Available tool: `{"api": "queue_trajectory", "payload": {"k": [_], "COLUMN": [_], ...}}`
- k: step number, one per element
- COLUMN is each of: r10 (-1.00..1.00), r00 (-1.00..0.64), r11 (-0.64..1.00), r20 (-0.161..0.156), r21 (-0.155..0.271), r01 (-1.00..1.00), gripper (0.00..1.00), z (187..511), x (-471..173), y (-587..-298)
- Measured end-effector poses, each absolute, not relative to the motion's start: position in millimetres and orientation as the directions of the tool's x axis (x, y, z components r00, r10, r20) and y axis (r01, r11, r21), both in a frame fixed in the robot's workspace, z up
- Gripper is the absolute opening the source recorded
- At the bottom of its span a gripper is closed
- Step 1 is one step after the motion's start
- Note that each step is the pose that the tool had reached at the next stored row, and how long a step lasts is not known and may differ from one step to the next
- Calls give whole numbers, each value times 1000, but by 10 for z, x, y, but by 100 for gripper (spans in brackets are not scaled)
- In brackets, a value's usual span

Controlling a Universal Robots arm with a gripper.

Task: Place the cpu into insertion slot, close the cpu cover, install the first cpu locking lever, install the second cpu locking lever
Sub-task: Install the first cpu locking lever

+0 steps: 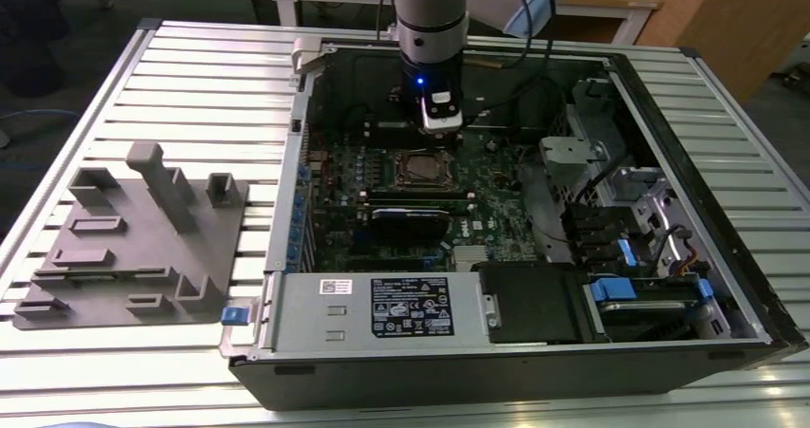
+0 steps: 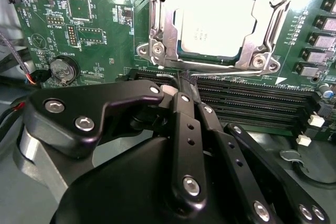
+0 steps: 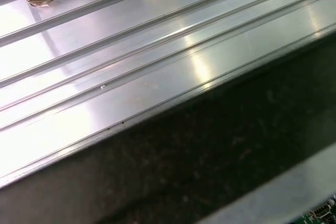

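Observation:
The cpu (image 2: 218, 19), silvery-grey on top, lies in the insertion slot (image 1: 424, 168) on the green motherboard. The metal frame of the cpu cover (image 2: 160, 19) lies flat around the cpu, whose top shows through the window. A thin metal locking lever (image 2: 226, 71) runs along the socket edge nearest my gripper. In the exterior view my gripper (image 1: 439, 122) hangs just behind the socket, low inside the case. In the second wrist view my gripper (image 2: 181, 85) has its black fingers pressed together, the tips right at that socket edge. I see nothing between them.
Long black memory slots (image 2: 252, 103) lie between gripper and socket. A coin battery (image 2: 64, 69) sits nearby. A black card (image 1: 412, 221), the labelled power supply (image 1: 412, 305) and a drive cage (image 1: 633, 210) crowd the case. A grey fixture (image 1: 139, 233) rests on the ribbed table (image 3: 131, 51).

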State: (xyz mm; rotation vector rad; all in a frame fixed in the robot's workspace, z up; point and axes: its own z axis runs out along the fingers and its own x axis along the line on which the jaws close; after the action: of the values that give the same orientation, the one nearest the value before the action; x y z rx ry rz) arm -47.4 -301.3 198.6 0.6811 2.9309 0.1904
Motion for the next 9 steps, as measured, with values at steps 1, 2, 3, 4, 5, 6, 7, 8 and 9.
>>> {"api": "queue_trajectory", "payload": {"k": [1, 2, 3, 4, 5, 6, 7, 8, 9], "r10": [445, 446, 446, 445, 445, 446, 445, 445, 445], "r00": [-890, -890, -890, -890, -890, -890, -890, -890, -891], "r11": [890, 890, 890, 890, 890, 890, 890, 890, 891], "r20": [-94, -94, -94, -94, -94, -94, -94, -94, -95], "r21": [151, 151, 151, 151, 151, 151, 151, 151, 149], "r01": [429, 430, 430, 430, 430, 430, 430, 429, 429], "gripper": [11, 11, 11, 11, 11, 11, 11, 11, 11], "z": [1986, 1986, 1985, 1985, 1985, 1985, 1985, 1984, 1982], "x": [-474, -474, -474, -475, -475, -475, -474, -474, -474], "y": [-3012, -3010, -3008, -3007, -3006, -3005, -3005, -3005, -3004]}}
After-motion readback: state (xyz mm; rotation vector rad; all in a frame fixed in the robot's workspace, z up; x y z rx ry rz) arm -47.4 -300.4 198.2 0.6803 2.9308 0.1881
